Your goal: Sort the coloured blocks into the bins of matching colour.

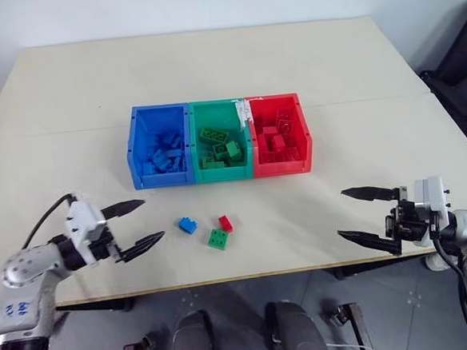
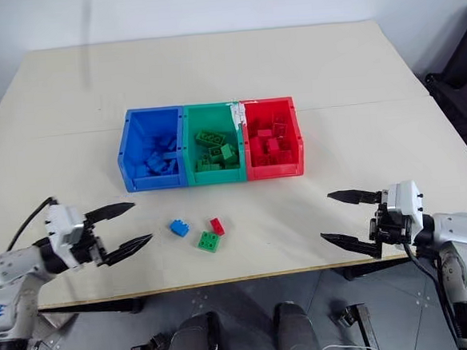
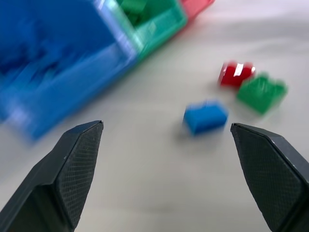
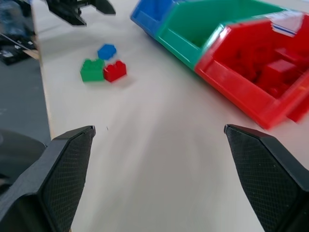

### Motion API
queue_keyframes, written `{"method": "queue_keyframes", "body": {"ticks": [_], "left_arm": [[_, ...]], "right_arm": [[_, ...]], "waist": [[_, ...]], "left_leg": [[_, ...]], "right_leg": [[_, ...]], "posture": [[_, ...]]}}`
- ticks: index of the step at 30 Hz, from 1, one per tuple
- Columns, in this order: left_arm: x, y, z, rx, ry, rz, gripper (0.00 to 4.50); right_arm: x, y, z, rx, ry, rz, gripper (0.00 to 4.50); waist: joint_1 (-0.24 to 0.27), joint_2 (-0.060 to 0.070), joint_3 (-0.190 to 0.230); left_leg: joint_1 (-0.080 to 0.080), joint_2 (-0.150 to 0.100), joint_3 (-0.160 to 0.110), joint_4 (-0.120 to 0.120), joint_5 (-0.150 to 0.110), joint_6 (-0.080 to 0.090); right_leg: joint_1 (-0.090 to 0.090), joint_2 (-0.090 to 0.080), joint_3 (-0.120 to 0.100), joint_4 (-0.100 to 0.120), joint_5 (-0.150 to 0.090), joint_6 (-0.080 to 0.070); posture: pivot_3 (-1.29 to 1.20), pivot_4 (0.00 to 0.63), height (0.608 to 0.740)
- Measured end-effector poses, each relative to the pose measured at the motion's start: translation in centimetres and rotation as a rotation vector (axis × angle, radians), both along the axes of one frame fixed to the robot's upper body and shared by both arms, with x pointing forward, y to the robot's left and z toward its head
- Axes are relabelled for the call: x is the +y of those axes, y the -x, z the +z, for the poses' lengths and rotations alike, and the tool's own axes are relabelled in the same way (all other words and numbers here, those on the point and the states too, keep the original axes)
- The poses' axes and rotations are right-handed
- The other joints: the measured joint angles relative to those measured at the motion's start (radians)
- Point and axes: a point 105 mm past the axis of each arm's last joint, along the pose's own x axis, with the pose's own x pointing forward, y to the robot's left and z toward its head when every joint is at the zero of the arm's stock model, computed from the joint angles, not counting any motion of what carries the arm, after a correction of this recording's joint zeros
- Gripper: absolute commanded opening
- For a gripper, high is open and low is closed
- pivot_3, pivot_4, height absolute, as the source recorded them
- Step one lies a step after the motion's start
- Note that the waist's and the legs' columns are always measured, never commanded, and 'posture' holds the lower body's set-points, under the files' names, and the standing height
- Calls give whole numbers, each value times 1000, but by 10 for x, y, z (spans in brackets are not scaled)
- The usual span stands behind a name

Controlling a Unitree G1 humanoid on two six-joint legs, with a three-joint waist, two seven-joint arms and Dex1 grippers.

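A pale cream tabletop (image 1: 234, 63) with a seam across its middle stands against a plain light wall; grey floor shows past its near edge. At mid-table sit three joined open-topped plastic bins: the blue bin (image 1: 139, 161), the green bin (image 1: 246, 142) and the red bin (image 1: 304, 142), each already holding bricks of its own colour. Near the front edge lie three small studded plastic bricks, well apart from the bins: a blue brick (image 1: 188, 225), a red brick (image 1: 226, 223) and a green brick (image 1: 218, 239) (red and green just beside each other). The right wrist view shows a white label (image 4: 286, 23) on the red bin's rim. The left gripper (image 1: 134, 226) and right gripper (image 1: 356, 212) hang over bare table on either side, jaws wide apart and empty.
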Motion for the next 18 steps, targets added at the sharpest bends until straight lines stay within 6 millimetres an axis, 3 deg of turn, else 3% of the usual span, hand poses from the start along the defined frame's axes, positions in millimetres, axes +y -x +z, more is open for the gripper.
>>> {"method": "queue_keyframes", "body": {"ticks": [4, 8, 14, 18], "left_arm": [[22, 4, 5, 3, -65, 20, 4500], [16, 4, 19, -11, -92, -51, 4500], [-33, 0, 17, 41, -137, -268, 4500], [-76, -22, 40, -42, -204, -430, 4500]], "right_arm": [[9, -1, 3, -20, 7, 47, 4479], [13, 2, 1, -18, 13, 72, 4479], [5, 9, -4, 8, 34, 46, 4479], [-11, 22, -3, 39, 68, -5, 4479]], "waist": [[10, 0, 0], [19, 0, 0], [30, 0, 0], [51, 0, 0]], "left_leg": [[-1, 0, 0, 0, 0, 1], [-1, 0, 0, 0, -1, 1], [-1, -1, 0, 0, -1, 0], [-2, -1, 0, 4, -1, 0]], "right_leg": [[0, 0, 0, -1, 0, 0], [0, 0, 0, -1, 0, 0], [0, 0, 0, 0, 0, 0], [1, 1, 0, 0, 0, 0]], "posture": [[0, 150, 740], [0, 150, 740], [0, 150, 740], [0, 150, 740]]}}
